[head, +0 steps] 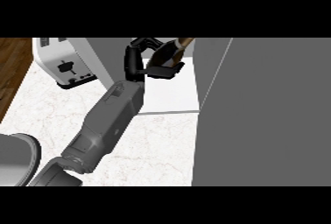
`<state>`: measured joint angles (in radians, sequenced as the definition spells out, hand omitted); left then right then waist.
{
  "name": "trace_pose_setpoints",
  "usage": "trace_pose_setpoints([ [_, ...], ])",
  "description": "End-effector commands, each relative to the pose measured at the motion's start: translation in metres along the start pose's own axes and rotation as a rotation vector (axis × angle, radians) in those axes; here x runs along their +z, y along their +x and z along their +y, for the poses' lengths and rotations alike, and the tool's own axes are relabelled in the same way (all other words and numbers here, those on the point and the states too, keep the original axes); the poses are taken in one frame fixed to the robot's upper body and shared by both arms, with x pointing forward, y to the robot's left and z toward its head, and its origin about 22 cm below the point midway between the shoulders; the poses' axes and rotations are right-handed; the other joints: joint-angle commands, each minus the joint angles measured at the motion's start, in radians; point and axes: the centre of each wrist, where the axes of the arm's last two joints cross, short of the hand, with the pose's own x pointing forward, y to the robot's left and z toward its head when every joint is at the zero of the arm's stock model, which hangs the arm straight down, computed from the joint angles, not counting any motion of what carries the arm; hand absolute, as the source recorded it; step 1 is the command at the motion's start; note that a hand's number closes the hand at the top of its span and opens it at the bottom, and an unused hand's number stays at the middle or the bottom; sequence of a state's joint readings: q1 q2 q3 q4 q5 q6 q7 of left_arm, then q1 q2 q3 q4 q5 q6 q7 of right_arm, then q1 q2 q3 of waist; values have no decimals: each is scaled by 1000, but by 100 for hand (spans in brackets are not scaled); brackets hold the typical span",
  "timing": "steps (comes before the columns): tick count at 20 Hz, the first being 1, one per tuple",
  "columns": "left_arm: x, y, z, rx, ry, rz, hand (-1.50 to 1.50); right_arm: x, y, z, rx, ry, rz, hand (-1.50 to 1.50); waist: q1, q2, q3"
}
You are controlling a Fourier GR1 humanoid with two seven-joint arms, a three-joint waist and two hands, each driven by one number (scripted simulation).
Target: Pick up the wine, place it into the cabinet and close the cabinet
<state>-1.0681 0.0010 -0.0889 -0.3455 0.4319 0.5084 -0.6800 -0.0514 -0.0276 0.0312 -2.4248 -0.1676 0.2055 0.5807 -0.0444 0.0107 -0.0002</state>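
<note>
Fig. 1, head view. 1 forearm comes in from the lower left and reaches up toward the cabinet (171, 94); which arm it is can't be settled for certain, but by its approach from the left it is read here as the left hand (150, 59). Its fingers are curled round the wine bottle (174, 48), a dark brown body tilted w/ its paler end toward the upper right, held above the white cabinet shelf at the top of the opening. The right hand is not visible. The cabinet door (265, 113), a large grey panel, stands open at the right and covers much of the view. Risks, as judged: the bottle is tilted, so if let go as it is it could tip over on the shelf; the forearm lies across the opening's left edge, so a careless pull-back may catch the bottle or the frame; the door can't be swung shut while the arm is inside. Surface & room: pale marbled desk (155, 144); a white toaster (65, 61) at the upper left, well apart from the bottle; brown wood floor (12, 70) along the far left; a grey rounded thing at the lower left edge, unidentified.
</note>
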Motion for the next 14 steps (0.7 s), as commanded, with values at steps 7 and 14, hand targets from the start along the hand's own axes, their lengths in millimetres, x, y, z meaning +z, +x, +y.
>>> trace_pose_setpoints([
  [7,-3,-7,7,151,88,101,150,19,18,9,-36,63,-55,-150,-20,4,-1],
  [14,-1,-16,18,132,87,101,150,16,16,11,-45,45,-47,-150,-12,6,-1],
])
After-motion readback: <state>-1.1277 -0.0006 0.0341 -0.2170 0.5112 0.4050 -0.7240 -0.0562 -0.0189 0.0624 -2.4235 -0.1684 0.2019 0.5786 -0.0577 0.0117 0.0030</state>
